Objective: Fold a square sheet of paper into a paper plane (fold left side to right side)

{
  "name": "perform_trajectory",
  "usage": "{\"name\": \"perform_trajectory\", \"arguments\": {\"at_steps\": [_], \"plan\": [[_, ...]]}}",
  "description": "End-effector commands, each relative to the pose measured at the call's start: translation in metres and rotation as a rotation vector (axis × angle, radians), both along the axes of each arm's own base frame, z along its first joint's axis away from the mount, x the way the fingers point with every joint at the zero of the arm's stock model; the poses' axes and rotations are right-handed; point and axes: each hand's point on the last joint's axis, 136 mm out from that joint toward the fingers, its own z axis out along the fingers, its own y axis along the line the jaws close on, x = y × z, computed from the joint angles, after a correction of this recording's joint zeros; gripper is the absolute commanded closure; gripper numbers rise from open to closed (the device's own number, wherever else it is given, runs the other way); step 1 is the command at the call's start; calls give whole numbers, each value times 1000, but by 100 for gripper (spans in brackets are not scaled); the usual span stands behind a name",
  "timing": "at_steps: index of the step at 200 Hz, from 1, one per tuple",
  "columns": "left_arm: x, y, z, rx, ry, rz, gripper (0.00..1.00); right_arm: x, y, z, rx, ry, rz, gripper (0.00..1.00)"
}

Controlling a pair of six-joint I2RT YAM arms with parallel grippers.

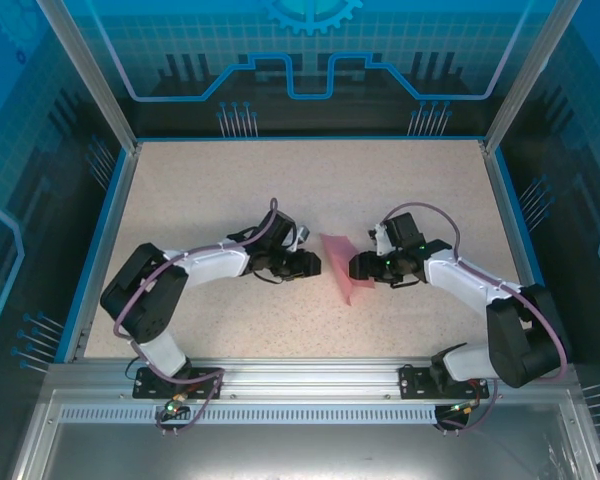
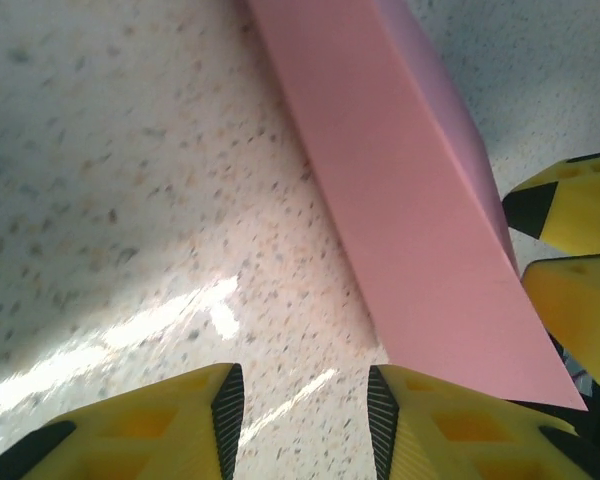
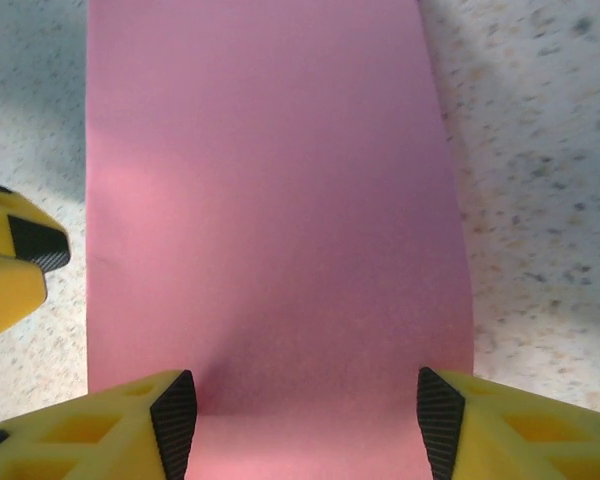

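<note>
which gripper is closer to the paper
Right. The right gripper has the paper between its open fingers; the left gripper sits just beside the paper's edge, with table between its fingers.

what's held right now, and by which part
Nothing is gripped. The right gripper, jaws wide, straddles an end of the pink paper; the left gripper sits open beside it.

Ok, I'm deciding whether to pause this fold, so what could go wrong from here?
1. The right jaws stand open over the pink sheet, so nothing pins it; the flap, which looks raised, may spring back or crease crooked.
2. The left jaws, also open, sit close beside the sheet's edge over the table; a nudge could slide the loose paper and skew the fold.
</note>
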Motion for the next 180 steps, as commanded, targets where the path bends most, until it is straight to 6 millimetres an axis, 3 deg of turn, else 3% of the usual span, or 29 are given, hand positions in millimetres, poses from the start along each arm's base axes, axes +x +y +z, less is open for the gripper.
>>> {"name": "perform_trajectory", "arguments": {"at_steps": [1,39,62,132,180], "plan": [[10,6,24,-17,-58,55,59,-8,10,4,72,15,48,38],[11,2,44,-64,-75,63,59,-11,20,1,103,37,75,41],[10,0,46,-83,-62,67,59,-12,20,-2,94,45,71,42],[6,-22,3,-121,73,55,62,-15,18,-7,77,87,50,41],[1,-25,-22,-88,121,36,62,-18,17,-11,70,111,46,41]]}}
